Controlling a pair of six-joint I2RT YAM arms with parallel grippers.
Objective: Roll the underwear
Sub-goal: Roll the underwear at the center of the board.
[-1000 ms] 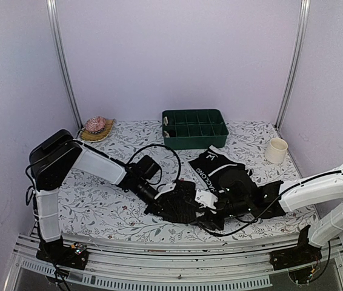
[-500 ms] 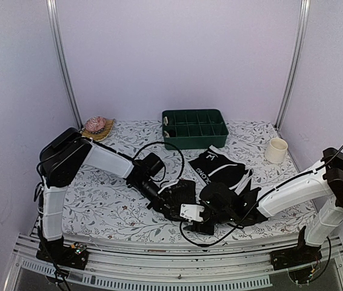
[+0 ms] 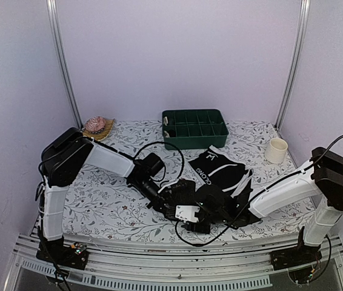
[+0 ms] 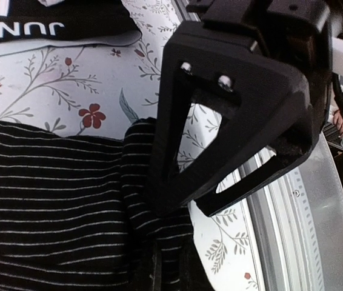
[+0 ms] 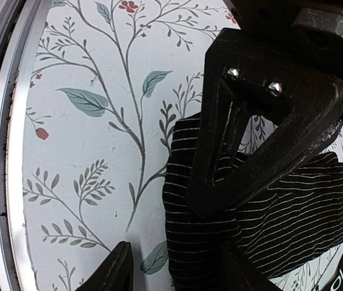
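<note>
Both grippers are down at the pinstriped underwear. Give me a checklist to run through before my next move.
1. Left gripper shut on the pinstriped underwear: ok.
2. Right gripper open, fabric edge between its fingers: ok.
3. Fabric flat for rolling: not ok, bunched at the pinch.
4. Lettered underwear apart from it: ok, tablecloth shows between.
5. Grippers clear of each other: cannot tell, very close.
</note>
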